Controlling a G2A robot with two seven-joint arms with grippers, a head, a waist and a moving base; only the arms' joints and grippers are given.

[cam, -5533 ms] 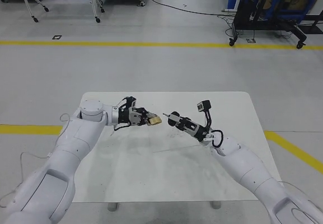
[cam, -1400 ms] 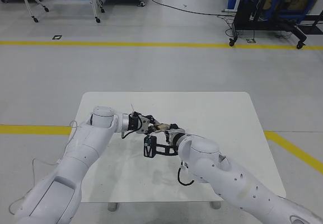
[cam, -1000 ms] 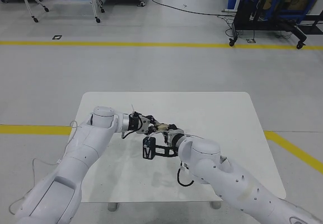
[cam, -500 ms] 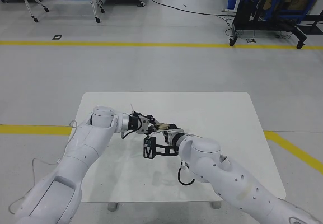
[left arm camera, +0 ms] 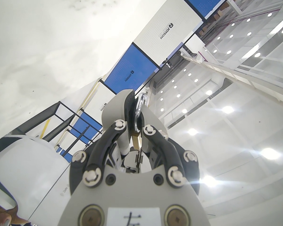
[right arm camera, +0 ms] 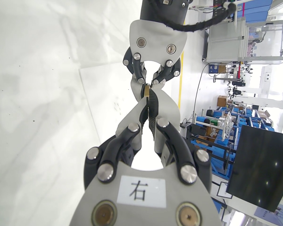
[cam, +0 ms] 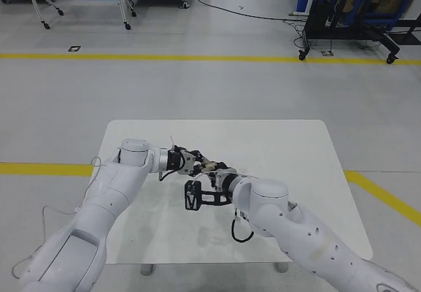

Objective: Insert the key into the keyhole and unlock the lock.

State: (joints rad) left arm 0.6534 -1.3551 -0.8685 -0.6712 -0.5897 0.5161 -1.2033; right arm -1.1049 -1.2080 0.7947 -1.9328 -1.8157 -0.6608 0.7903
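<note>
Above the white table — grey floor around — hangs the lock.

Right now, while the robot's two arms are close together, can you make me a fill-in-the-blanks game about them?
The left pincer squeezes a brass ___.
The right pincer is ___, not open.
Both pincers meet above a table coloured ___.
Missing words: lock; shut; white.
</note>
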